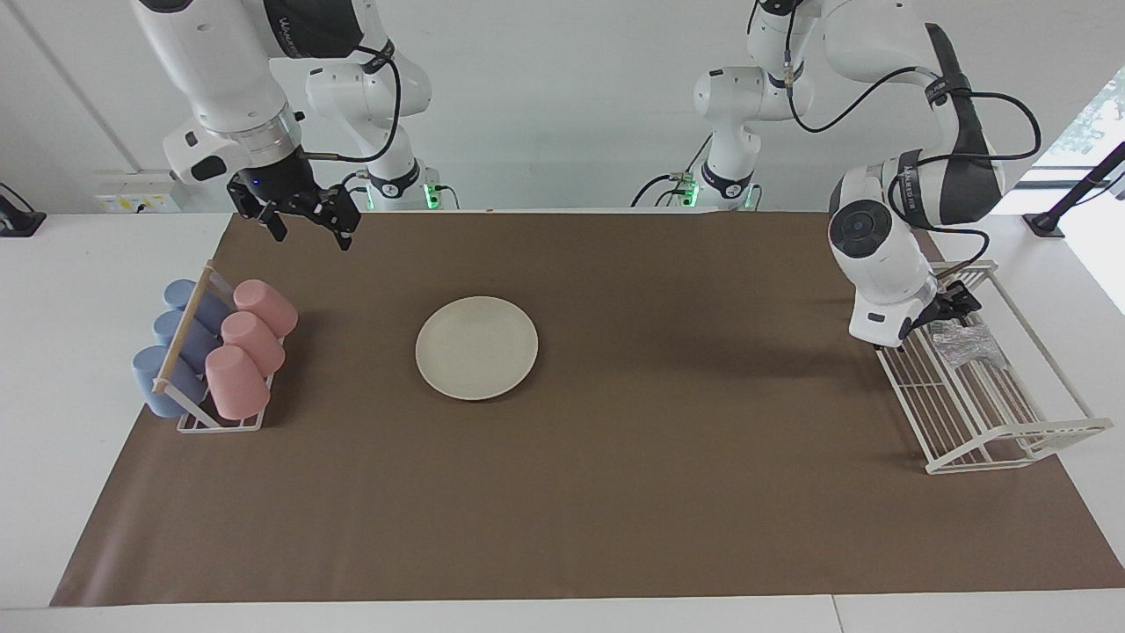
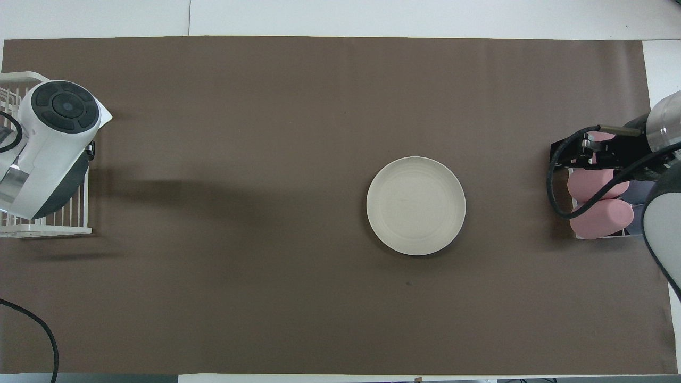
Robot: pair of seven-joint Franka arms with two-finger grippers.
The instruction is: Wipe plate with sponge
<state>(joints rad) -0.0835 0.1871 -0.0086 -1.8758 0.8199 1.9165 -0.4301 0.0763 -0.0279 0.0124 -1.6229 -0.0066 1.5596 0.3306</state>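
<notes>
Fetching sponge (image 1: 965, 342) from wire rack (image 1: 1011, 440): left gripper (image 1: 947, 309) over it, jaws released; right gripper (image 1: 303, 215) waiting released near cup rack (image 1: 189, 387); next, clench on sponge, carry to plate (image 1: 476, 347)

The right arm hangs raised at its own end of the table, wrist pointing down, and the right gripper (image 1: 303, 220) is up in the air with its fingers spread apart and nothing between them. The left arm is bent low at its end (its white wrist housing hides much of the hand), and the left gripper (image 1: 954, 308) has its jaws apart too.
</notes>
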